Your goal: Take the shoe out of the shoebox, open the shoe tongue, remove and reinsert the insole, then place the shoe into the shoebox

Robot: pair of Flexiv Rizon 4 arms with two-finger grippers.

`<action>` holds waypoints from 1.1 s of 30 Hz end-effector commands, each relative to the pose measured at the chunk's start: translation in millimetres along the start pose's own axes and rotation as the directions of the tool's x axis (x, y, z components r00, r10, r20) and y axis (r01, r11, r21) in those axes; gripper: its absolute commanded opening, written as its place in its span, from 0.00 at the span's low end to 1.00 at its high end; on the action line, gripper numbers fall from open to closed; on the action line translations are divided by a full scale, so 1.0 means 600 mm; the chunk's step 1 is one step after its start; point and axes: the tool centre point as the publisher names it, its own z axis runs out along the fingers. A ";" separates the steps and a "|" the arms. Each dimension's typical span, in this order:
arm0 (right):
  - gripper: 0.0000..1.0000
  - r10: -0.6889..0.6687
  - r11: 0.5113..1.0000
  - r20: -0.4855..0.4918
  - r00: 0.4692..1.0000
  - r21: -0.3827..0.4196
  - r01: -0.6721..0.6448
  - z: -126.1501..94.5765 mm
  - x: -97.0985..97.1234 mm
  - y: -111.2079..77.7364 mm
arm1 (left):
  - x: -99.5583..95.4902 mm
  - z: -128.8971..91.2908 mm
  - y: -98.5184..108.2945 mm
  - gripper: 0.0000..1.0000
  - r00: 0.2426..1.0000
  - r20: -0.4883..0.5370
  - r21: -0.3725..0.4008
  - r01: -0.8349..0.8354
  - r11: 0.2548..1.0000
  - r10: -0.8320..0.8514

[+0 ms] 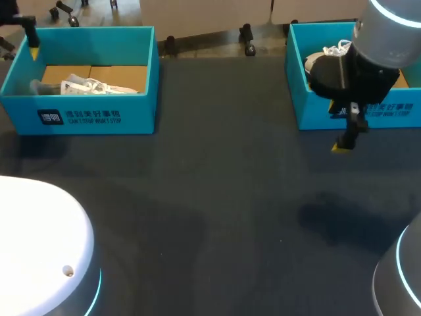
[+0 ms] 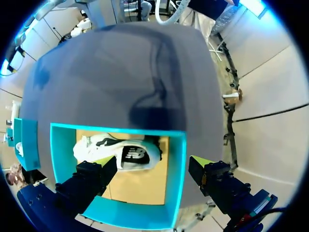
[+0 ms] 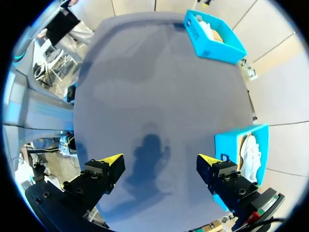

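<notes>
— Left pincer (image 2: 152, 164) hangs spread wide and empty over the open-topped teal cardboard shoebox (image 2: 176, 183), its fingers straddling one wall; the white lace-up sneaker (image 2: 116, 152) lies on its side inside, just beside one finger.
— So nothing is done?
— Seemingly not; lifting out, tongue, insole and return are all left; the right pincer (image 3: 159, 159) is equally wide and empty above the dark worktop (image 3: 145, 87).
— Room?
— Plenty between the boxes; a second teal shoebox (image 1: 309, 99) stands at right; the walls hem the sneaker closely.

Robotics lab, going by the rig: left arm (image 1: 39, 250) and right arm (image 1: 388, 33) over one dark table (image 1: 217, 197), matching teal left shoebox (image 1: 79, 117) and right shoebox (image 1: 309, 105) at its far corners
</notes>
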 end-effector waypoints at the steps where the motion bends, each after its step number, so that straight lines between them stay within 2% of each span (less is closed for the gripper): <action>1: 1.00 0.011 1.000 -0.016 1.000 0.029 -0.010 -0.020 -0.036 -0.030 | 0.014 -0.013 -0.014 1.00 1.000 0.021 0.007 0.003 1.000 -0.003; 8: 1.00 0.052 0.996 -0.029 0.998 0.072 -0.050 -0.037 -0.089 -0.084 | 0.021 -0.019 -0.038 1.00 0.999 0.030 0.029 -0.021 0.999 0.020; 10: 1.00 0.072 0.996 -0.026 0.997 0.064 -0.070 -0.042 -0.101 -0.087 | 0.021 -0.020 -0.043 1.00 0.999 0.032 0.028 -0.027 0.999 0.026; 14: 1.00 0.134 0.989 -0.022 0.991 0.062 -0.132 -0.043 -0.126 -0.118 | 0.021 -0.022 -0.059 1.00 0.998 0.043 0.038 -0.042 0.998 0.040; 20: 1.00 0.256 0.967 0.005 0.967 -0.003 -0.256 -0.047 -0.164 -0.154 | 0.015 -0.027 -0.085 1.00 0.994 0.065 0.047 -0.087 0.995 0.084; 23: 1.00 0.302 0.953 0.020 0.953 -0.027 -0.302 -0.049 -0.181 -0.162 | 0.013 -0.028 -0.101 1.00 0.991 0.072 0.050 -0.119 0.992 0.116; 25: 1.00 0.329 0.942 0.037 0.943 -0.084 -0.326 -0.046 -0.195 -0.166 | 0.010 -0.026 -0.110 1.00 0.989 0.072 0.057 -0.135 0.989 0.130; 28: 1.00 0.373 0.925 0.053 0.926 -0.104 -0.366 -0.043 -0.219 -0.175 | 0.009 -0.023 -0.121 1.00 0.987 0.073 0.063 -0.149 0.987 0.144; 33: 1.00 0.489 0.868 0.080 0.869 -0.138 -0.476 -0.037 -0.260 -0.187 | 0.009 -0.020 -0.128 1.00 0.986 0.082 0.081 -0.152 0.985 0.145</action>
